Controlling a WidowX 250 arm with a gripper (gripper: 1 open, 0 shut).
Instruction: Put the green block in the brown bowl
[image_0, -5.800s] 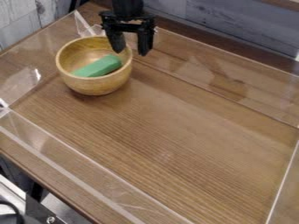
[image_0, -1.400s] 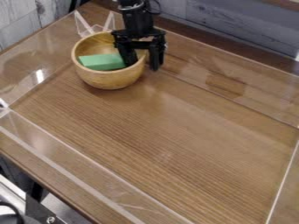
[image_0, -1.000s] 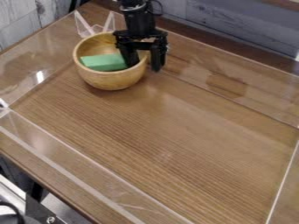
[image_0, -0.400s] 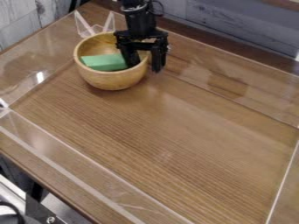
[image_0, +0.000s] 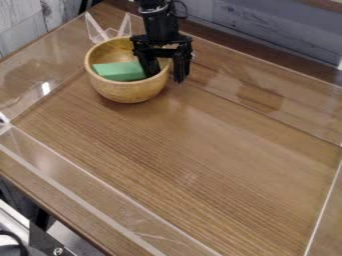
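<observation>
Looks done: green block (image_0: 118, 71) lying inside brown bowl (image_0: 128, 90) at the table's (image_0: 201, 160) far-left end, gripper (image_0: 162, 67) spread wide and empty at the bowl's right rim, nothing left but backing off.

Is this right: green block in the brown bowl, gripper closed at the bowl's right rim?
Not quite. The camera view shows the gripper open, not closed, at the right rim of the brown bowl. The green block does lie in the bowl.
</observation>
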